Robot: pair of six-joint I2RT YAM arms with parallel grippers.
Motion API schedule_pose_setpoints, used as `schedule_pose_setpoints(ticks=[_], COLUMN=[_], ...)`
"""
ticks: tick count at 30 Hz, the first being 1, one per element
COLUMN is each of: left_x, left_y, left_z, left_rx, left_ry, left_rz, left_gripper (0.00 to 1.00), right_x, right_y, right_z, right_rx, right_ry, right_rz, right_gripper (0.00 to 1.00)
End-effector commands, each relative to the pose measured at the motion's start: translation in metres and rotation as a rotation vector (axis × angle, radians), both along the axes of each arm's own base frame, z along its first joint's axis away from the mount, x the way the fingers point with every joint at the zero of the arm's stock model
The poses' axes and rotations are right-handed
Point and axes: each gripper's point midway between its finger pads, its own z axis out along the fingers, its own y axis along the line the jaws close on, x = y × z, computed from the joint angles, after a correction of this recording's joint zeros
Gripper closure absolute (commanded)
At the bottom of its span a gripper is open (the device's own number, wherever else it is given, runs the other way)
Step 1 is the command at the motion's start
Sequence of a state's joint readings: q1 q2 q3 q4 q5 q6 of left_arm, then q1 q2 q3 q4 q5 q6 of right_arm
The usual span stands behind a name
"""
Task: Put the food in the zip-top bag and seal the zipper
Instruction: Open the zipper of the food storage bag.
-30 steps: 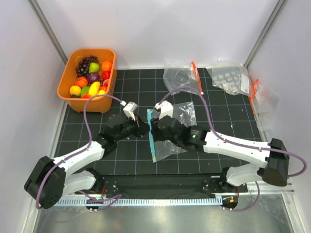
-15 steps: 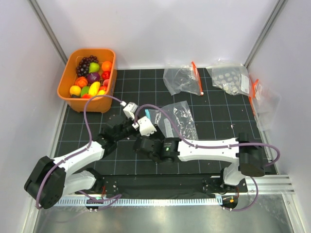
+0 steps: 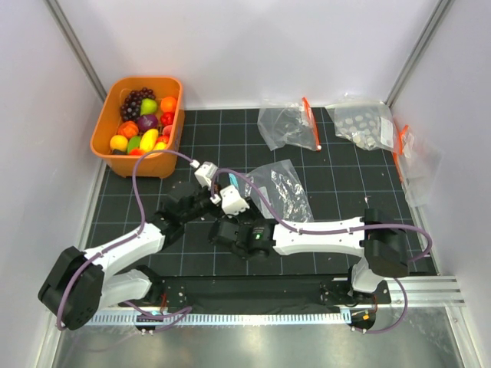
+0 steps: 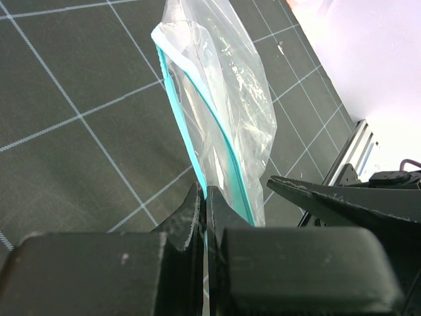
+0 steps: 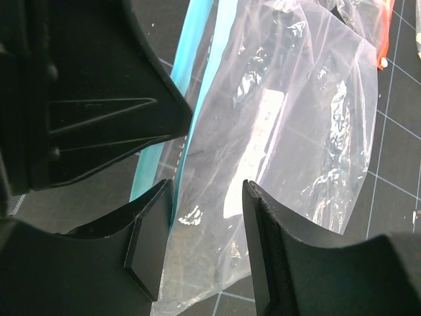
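Left wrist | left hand [image 4: 205, 197] pinching zipper [image 4: 188, 148] at near end, strip running far | right hand [image 5: 207, 191] spread astride zip-top bag [image 5: 296, 118], just right | food [image 3: 144, 123] far left, well apart

The top camera sits above and behind my bases and looks down from afar on the whole mat [image 3: 353, 184] — basket [image 3: 103, 126] far left, spare bags [image 3: 288, 126] far right. My left wrist camera rides just behind the left gripper [image 4: 205, 197], low and very near, facing along the zipper [image 4: 187, 141]. My right wrist camera looks past the right gripper [image 5: 207, 187] onto the bag [image 5: 296, 131], close up. All three share the bag — each wrist view also catches the other gripper.
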State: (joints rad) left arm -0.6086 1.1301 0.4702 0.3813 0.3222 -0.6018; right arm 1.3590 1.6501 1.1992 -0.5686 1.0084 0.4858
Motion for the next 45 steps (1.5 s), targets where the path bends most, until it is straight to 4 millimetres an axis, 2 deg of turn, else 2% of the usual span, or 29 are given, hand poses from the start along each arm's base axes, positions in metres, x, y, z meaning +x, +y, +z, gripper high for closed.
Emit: schedule_pose_setpoints(ticks=[1,4,7,8,10,11,14,16,19,20,21,24,29,32,35,36,39,41,42,45], left_x=[0.000,0.000,0.001,0.001,0.001,0.002,0.003,0.008,0.015,0.018,0.017,0.017,0.026,0.028,0.035,0.037,0.037,0.036,0.036,0.034], left_y=[0.000,-0.001,0.000,0.000,0.001,0.002,0.003,0.006,0.010,0.008,0.006,0.003,0.015,0.027,0.042,0.046,0.049,0.049,0.049,0.065], left_z=[0.008,0.007,0.005,0.005,0.005,0.005,0.000,-0.008,-0.027,-0.025,-0.036,-0.044,-0.049,-0.051,-0.045,-0.043,-0.030,-0.013,-0.004,0.013], left_rx=[-0.011,-0.010,0.000,0.002,0.004,0.004,0.027,0.065,0.147,0.152,0.175,0.191,0.249,0.293,0.330,0.335,0.315,0.279,0.253,0.247], left_ry=[-0.023,-0.021,-0.014,-0.016,-0.016,-0.018,-0.005,0.015,0.073,0.074,0.104,0.132,0.128,0.124,0.091,0.080,0.061,0.044,0.039,0.054], left_rz=[-0.003,-0.005,-0.001,0.000,0.004,0.009,0.016,0.043,0.070,0.066,0.052,0.038,0.107,0.156,0.232,0.254,0.280,0.287,0.298,0.389], left_gripper=[1.00,1.00,1.00,1.00,1.00,1.00,1.00,1.00,1.00,1.00,1.00,1.00,0.99,0.88,0.65,0.48,0.30,0.14,0.08,0.03], right_x=[0.007,0.010,0.014,0.017,0.020,0.024,0.032,0.033,0.039,0.041,0.046,0.054,0.068,0.069,0.067,0.067,0.066,0.067,0.071,0.083], right_y=[0.001,0.003,-0.006,-0.010,-0.017,-0.021,-0.035,-0.041,-0.053,-0.056,-0.061,-0.071,-0.091,-0.090,-0.085,-0.083,-0.071,-0.067,-0.067,-0.070], right_z=[0.008,0.002,0.005,0.007,0.006,0.005,0.011,0.017,0.039,0.047,0.055,0.069,0.086,0.084,0.081,0.079,0.072,0.065,0.065,0.054], right_rx=[0.056,0.061,0.068,0.073,0.084,0.090,0.097,0.102,0.134,0.141,0.142,0.119,0.056,0.030,0.029,0.034,0.049,0.033,0.029,0.030], right_ry=[-0.053,-0.056,-0.085,-0.089,-0.078,-0.065,-0.061,-0.058,-0.064,-0.064,-0.065,-0.066,-0.062,-0.047,-0.013,-0.003,0.041,0.064,0.068,0.106], right_rz=[-0.053,-0.064,-0.109,-0.122,-0.127,-0.136,-0.163,-0.166,-0.180,-0.179,-0.194,-0.201,-0.252,-0.256,-0.248,-0.244,-0.209,-0.201,-0.209,-0.231], right_gripper=[0.47,0.50,0.57,0.66,0.73,0.82,0.99,0.99,0.99,0.99,0.99,0.99,0.99,0.99,0.99,0.99,0.99,0.99,0.99,0.99])
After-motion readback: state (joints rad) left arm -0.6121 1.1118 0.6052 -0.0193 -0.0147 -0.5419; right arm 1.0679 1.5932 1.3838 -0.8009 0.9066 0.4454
